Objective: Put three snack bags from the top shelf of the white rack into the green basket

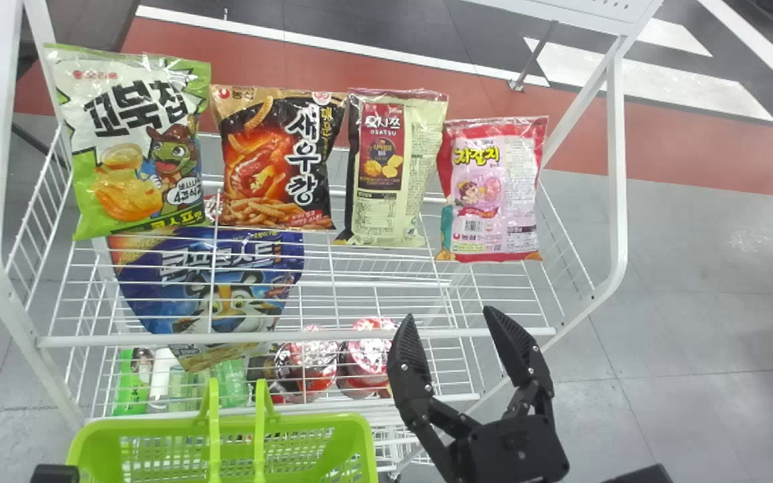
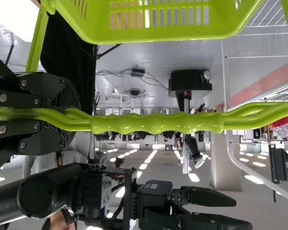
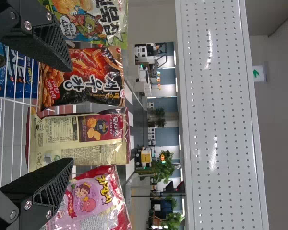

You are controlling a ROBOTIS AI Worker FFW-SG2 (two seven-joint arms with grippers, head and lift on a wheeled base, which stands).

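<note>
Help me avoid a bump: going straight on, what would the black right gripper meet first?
Probably the cream snack bag with a red panel, but whether the gripper clears the white rack's front rail is unclear.

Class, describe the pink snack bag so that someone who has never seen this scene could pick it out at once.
Find the white rack, then its top shelf. Go to the robot's right end of the row, past the cream bag. The pink bag stands there, told from that neighbour by its pink front, red top and bottom, and small cartoon figure.
</note>
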